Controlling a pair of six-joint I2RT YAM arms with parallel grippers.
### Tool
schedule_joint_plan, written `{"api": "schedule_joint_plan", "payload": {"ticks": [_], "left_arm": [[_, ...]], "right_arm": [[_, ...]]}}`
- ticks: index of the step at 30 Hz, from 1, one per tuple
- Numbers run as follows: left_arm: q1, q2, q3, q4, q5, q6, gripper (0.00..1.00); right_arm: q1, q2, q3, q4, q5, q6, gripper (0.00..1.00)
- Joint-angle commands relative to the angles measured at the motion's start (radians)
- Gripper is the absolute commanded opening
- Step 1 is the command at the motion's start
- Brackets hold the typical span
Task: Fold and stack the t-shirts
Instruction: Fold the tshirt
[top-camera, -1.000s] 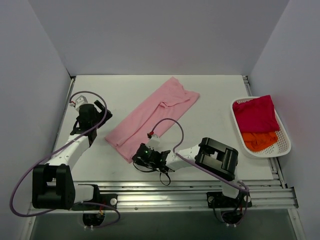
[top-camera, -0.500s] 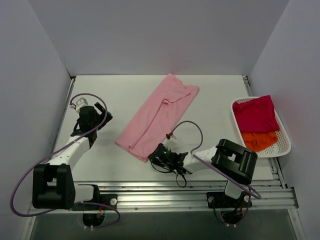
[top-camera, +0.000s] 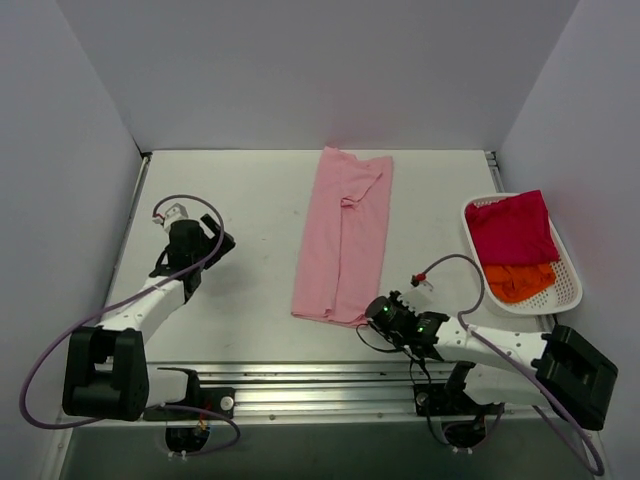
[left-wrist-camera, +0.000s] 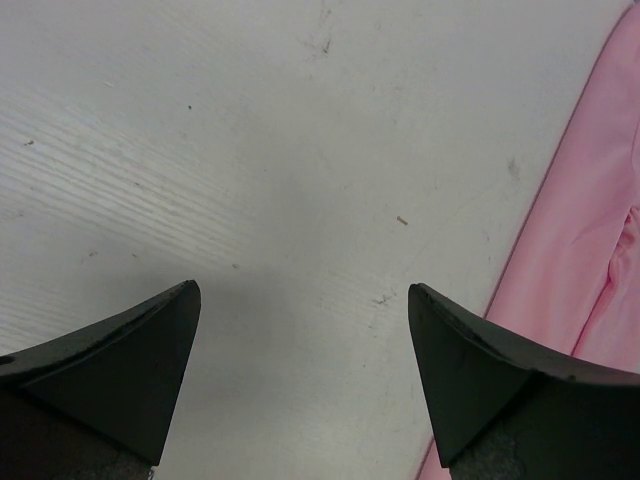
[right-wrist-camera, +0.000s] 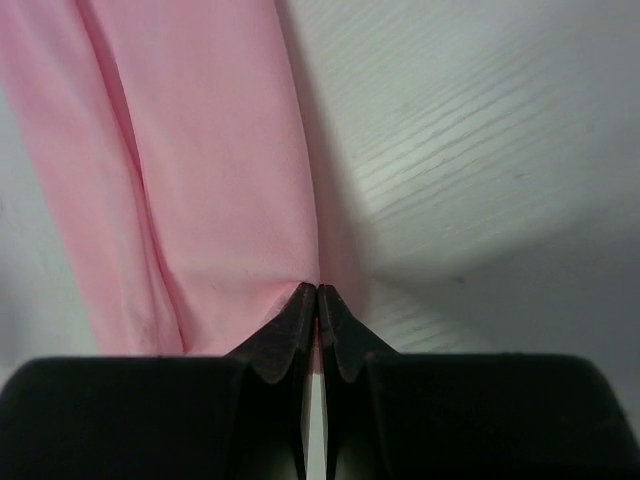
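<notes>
Pinching the near right corner of the pink t-shirt (top-camera: 342, 240), the right fingers (right-wrist-camera: 318, 310) are pressed fully together, with a thin edge of the cloth caught between their tips. The pink t-shirt lies flat in the middle of the bench (top-camera: 240, 190) as a long narrow strip, folded along its length, with one end near the far edge and the other end close to the right arm. One sleeve shows as a small fold near the far end. The left fingers (top-camera: 210, 243) are spread wide apart and hold nothing; they hang over bare bench, left of the pink cloth and not touching it. At the right side stands a white basket (top-camera: 570, 290), and inside it lie a magenta-red t-shirt (top-camera: 512, 228) and, nearer, an orange t-shirt (top-camera: 518, 280), both crumpled.
</notes>
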Motion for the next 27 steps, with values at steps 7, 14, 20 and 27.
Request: {"api": "schedule_joint_plan", "payload": {"ticks": [7, 14, 20, 27], "left_arm": [[-0.141, -0.083, 0.006, -0.090, -0.064, -0.031, 0.94], [-0.303, -0.178, -0.043, -0.161, -0.090, -0.062, 0.94], [-0.552, -0.149, -0.119, -0.167, -0.161, -0.155, 0.94], [-0.690, -0.031, -0.124, -0.069, -0.155, -0.232, 0.94]], "right_arm": [[-0.122, -0.291, 0.013, -0.415, 0.220, 0.070, 0.71], [-0.123, -0.361, 0.065, -0.565, 0.248, 0.056, 1.00], [-0.120, -0.501, -0.017, -0.492, 0.135, 0.000, 0.98], [-0.117, -0.474, -0.122, -0.277, 0.027, -0.040, 0.91]]}}
